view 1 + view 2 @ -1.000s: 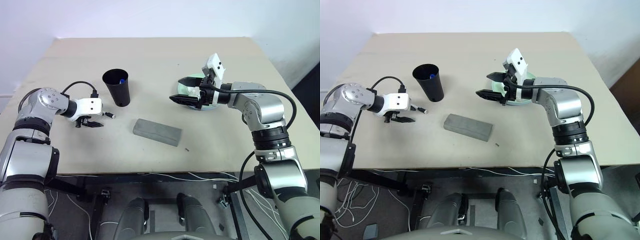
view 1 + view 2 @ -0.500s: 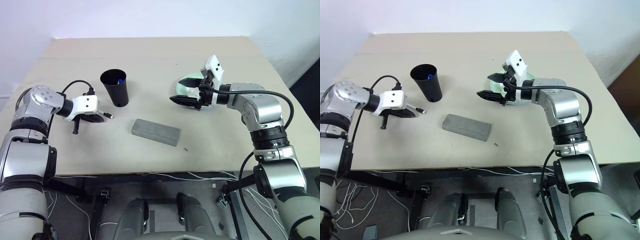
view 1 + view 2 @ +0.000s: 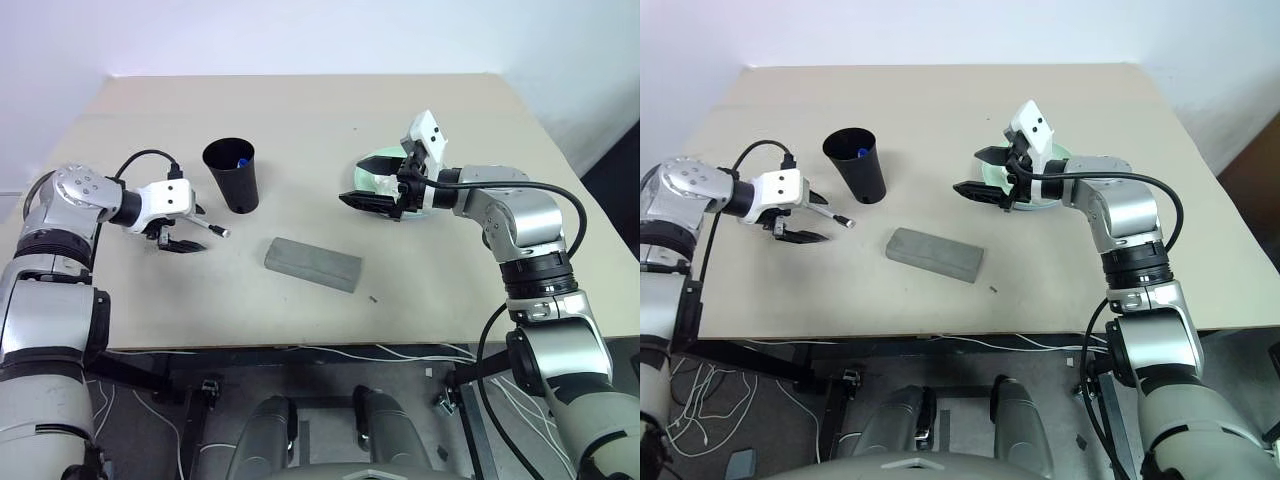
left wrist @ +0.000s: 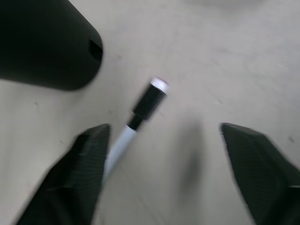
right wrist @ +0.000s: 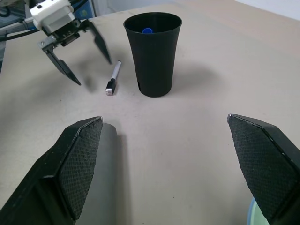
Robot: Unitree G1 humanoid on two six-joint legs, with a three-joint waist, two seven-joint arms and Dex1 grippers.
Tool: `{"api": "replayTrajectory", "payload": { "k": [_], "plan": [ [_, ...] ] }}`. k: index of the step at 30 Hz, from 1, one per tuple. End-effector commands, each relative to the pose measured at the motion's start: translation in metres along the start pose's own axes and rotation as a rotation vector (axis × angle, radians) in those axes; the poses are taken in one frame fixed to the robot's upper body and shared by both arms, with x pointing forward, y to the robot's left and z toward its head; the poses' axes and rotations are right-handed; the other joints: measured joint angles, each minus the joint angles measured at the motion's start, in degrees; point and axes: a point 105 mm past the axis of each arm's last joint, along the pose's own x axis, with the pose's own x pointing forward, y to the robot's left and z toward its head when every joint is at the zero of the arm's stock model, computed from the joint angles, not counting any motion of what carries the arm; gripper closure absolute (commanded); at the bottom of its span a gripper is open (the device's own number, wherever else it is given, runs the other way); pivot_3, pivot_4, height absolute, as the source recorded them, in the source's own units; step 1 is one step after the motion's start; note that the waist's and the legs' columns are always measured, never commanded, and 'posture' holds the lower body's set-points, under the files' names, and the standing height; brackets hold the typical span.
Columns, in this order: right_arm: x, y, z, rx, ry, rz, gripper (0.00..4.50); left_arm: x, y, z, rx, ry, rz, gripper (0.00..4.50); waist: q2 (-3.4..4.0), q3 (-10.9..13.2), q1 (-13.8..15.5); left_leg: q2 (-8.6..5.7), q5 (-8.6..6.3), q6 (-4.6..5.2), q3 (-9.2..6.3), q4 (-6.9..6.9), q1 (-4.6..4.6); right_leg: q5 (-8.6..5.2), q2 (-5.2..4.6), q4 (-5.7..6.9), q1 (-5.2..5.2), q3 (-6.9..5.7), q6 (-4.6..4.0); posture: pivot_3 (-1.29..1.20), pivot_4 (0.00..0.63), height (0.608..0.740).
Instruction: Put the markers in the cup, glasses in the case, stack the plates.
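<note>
Spread wide, the left gripper [image 3: 810, 222] is held just above the table [image 3: 300, 110] with the black-capped marker [image 5: 113, 78] lying loose between its 2 fingers, gripped by neither. Just beside it the cup [image 3: 233, 176] stands upright, a blue-capped marker [image 5: 147, 31] seen inside. Nearer the table's front edge the closed case [image 3: 313, 264] is laid flat. Farther right, the right gripper [image 3: 372, 180] is also spread, empty, hovering in front of the plates [image 3: 1058, 152].
</note>
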Motion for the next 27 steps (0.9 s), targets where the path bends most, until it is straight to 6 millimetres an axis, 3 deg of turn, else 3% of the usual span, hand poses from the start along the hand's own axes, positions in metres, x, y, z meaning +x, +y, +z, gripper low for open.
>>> {"api": "replayTrajectory", "payload": {
  "k": [1,11,15,19,27],
  "plan": [
    [-0.003,0.000,0.014,-0.045,-0.029,-0.011,0.00,-0.002,0.012,0.007,0.065,0.031,0.054,0.01,0.00,0.00,-0.01,0.00,0.00,0.00,0.00,0.00,0.00,0.00,0.00,0.00,0.00,0.00,0.00,0.00,0.150,0.733],
    [-0.007,-0.002,0.012,-0.039,-0.015,-0.037,0.00,0.020,0.008,0.017,0.045,-0.004,0.026,0.01,0.00,0.00,-0.07,-0.01,0.00,0.00,0.01,0.00,0.01,0.01,0.01,0.01,0.00,0.00,0.01,0.00,0.150,0.733],
    [-0.008,-0.004,0.011,-0.038,-0.011,-0.045,0.00,0.023,0.003,0.012,0.044,0.027,-0.015,0.01,0.00,0.00,-0.05,-0.01,0.00,0.00,0.01,0.00,0.01,0.01,0.01,0.01,0.00,0.01,0.01,0.00,0.150,0.733],
    [-0.008,-0.004,0.011,-0.039,-0.009,-0.048,0.00,0.023,-0.003,0.007,0.031,0.046,-0.042,0.87,0.00,0.00,-0.07,-0.01,0.00,0.00,0.01,0.00,0.02,0.01,0.01,0.02,0.01,0.00,0.01,0.00,0.150,0.733],
    [-0.006,-0.006,0.006,-0.058,0.014,-0.055,0.00,0.017,-0.005,0.004,0.012,0.041,-0.066,3.70,0.00,0.00,-0.18,-0.01,0.00,0.00,0.01,0.00,0.03,0.01,0.02,0.02,0.01,0.01,0.01,0.00,0.150,0.733]
  ]
}}
